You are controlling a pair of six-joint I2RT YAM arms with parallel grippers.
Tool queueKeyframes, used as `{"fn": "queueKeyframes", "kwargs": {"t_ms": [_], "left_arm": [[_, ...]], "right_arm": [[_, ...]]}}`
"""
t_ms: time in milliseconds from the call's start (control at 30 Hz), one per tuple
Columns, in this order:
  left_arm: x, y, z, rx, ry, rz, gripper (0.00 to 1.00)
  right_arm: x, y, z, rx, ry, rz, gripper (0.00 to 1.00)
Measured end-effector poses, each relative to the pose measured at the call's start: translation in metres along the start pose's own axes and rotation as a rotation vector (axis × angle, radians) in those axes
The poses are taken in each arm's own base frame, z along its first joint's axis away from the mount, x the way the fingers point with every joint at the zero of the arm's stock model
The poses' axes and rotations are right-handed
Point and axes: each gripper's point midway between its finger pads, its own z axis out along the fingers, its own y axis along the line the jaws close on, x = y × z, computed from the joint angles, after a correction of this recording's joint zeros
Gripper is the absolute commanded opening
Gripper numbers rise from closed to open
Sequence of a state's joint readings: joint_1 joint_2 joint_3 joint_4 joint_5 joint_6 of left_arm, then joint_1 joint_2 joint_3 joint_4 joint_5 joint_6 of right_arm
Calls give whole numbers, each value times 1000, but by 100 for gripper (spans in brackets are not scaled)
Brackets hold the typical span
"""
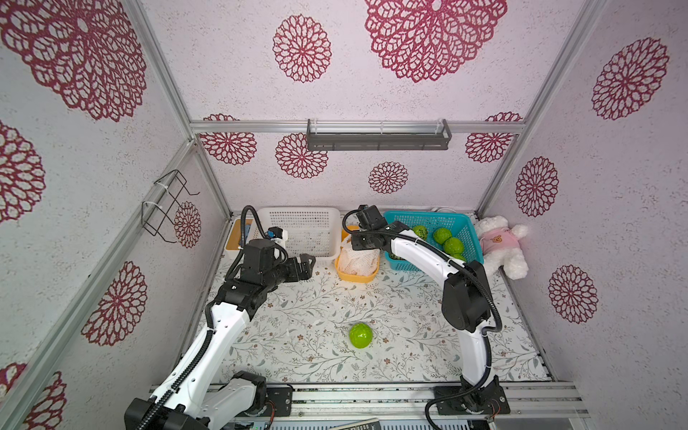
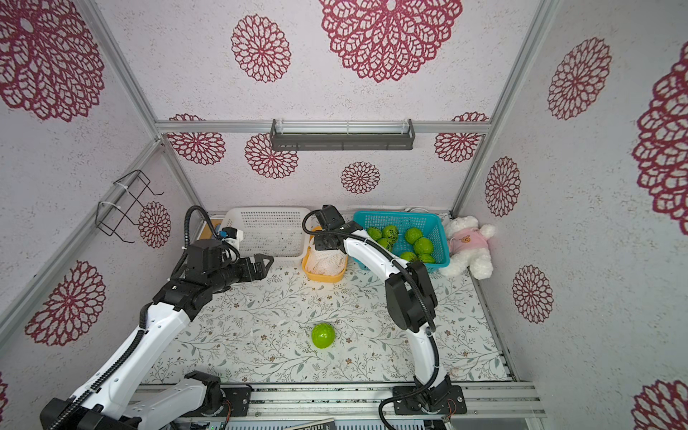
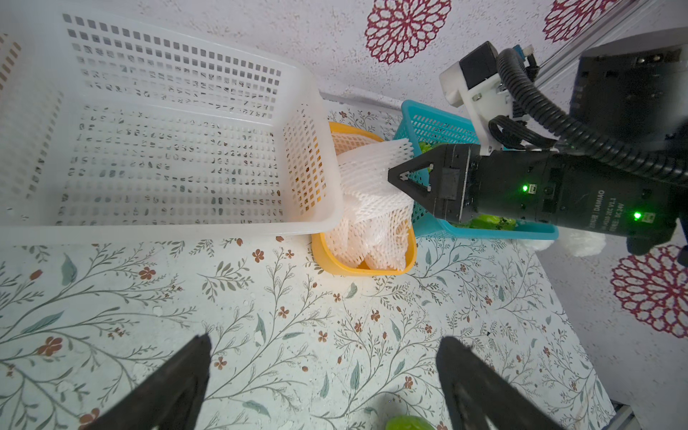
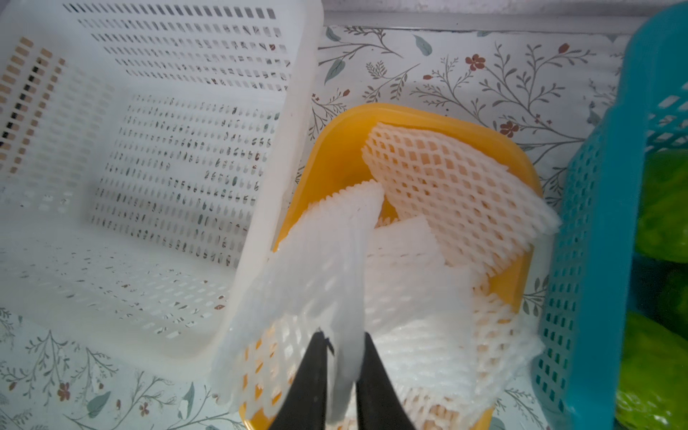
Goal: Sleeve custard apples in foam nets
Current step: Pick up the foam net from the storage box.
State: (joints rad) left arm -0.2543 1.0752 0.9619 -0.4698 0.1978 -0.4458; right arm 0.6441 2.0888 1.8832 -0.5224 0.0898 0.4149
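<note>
Nothing is sleeved yet. A net (image 4: 327,260) is pinched over the yellow tub (image 4: 335,149) by the right gripper (image 4: 344,342). The left gripper (image 3: 324,338) is held wide open, empty. One bare apple (image 1: 360,335) is seen on the mat (image 1: 320,298); more are kept in the blue basket (image 1: 428,216).

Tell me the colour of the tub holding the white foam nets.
Yellow-orange; the small plastic tub shows best in the right wrist view.

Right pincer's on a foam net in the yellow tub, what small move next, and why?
Probably lift it straight up. The right pincer is shut on one foam net that lies among others in the yellow tub, and a bare custard apple waits on the table.
</note>
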Motion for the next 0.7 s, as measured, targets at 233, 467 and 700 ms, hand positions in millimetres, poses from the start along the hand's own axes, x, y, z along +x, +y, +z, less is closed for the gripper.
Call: {"fn": "queueKeyframes", "kwargs": {"t_ms": [233, 467, 700], "left_arm": [[0, -3, -9, -8, -14, 48, 97], [4, -38, -25, -6, -56, 288, 98], [14, -61, -30, -31, -81, 529, 100]], "right_arm": [[-1, -3, -17, 14, 9, -29, 4], [-28, 10, -103, -75, -76, -43, 0], [-33, 16, -174, -160, -127, -49, 0]]}}
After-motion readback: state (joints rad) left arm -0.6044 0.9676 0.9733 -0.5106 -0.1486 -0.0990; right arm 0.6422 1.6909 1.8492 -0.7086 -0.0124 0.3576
